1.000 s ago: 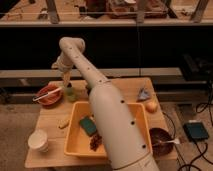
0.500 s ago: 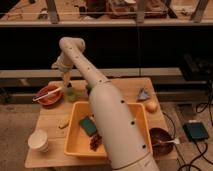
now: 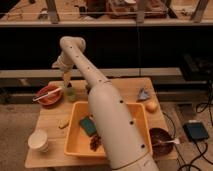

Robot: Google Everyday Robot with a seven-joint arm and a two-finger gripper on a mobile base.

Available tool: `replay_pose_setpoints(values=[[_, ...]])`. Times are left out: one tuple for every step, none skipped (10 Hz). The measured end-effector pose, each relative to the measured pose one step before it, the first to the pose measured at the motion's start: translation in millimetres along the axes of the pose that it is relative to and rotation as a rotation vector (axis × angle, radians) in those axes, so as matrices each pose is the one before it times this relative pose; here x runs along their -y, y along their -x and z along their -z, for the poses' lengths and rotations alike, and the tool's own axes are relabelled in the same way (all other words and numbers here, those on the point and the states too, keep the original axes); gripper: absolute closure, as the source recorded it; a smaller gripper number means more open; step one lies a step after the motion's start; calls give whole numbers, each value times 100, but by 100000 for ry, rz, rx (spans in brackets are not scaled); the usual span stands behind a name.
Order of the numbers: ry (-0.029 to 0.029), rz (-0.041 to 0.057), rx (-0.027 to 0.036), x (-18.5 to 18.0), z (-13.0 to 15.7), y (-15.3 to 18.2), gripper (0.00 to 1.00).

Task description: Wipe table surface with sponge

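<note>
My claw (image 3: 67, 76) hangs released and empty above the far left of the light tan wooden tabletop (image 3: 50, 116). The flat teal-green sponge (image 3: 88, 125) lies inside the yellow plastic tub (image 3: 74, 135).

No lettering, label, brand, number or sign is legible anywhere. None shows on the light tan wooden table surface (image 3: 125, 87) or the yellow plastic tub (image 3: 76, 131). The pale two-finger gripper (image 3: 67, 77), hanging over the table's far-left part, is unmarked too.
</note>
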Motion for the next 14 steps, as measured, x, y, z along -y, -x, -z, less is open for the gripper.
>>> replay_pose_setpoints(values=[[1555, -887, -2714, -20, 828, 737, 20], [1474, -1453, -3395, -530, 1691, 780, 20], [1464, -981, -3691, -1246, 1903, 1036, 20], [841, -464, -2176, -1462, 1216, 1038, 20], [1048, 4, -1518, -1601, 716, 1372, 20], [1301, -1491, -1384, -2455, 770, 1168, 20], [523, -2685, -684, -2349, 711, 212, 20], [250, -2438, -277, -1783, 518, -372, 20], [146, -4719, -286, -2827, 742, -788, 20], [-68, -3627, -216, -1802, 528, -829, 20], [-1438, -6053, 8, -2381, 905, -1587, 20], [-1021, -4113, 60, -1744, 595, -970, 20], [-632, -2790, 285, -1196, 362, -506, 20], [-179, -886, -77, -353, 120, -288, 20]])
